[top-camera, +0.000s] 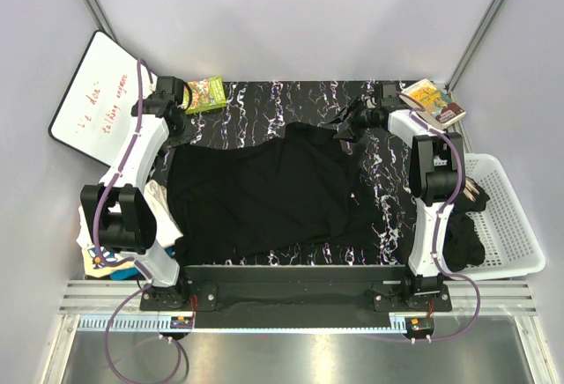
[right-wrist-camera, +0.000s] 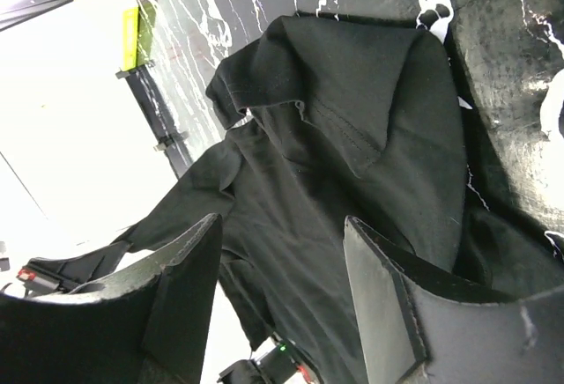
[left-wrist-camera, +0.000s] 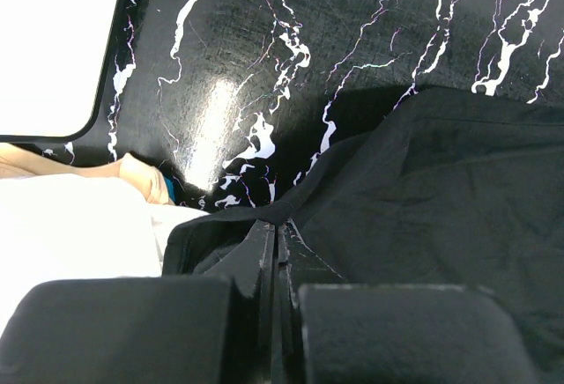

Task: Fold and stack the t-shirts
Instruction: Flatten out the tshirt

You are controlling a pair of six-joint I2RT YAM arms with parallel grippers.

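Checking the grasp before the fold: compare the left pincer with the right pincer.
The left pincer is shut, its fingers pressed together; the right pincer stands open. The left one's tips meet the black t-shirt at its edge, apparently pinching it; the right one hangs over the cloth and holds nothing. Both have dark fingers and point at that same shirt.

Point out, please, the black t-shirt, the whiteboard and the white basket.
black t-shirt [top-camera: 264, 195], top external view, middle of the cloth.
whiteboard [top-camera: 92, 93], top external view, its white face.
white basket [top-camera: 507, 217], top external view, bare slatted floor.
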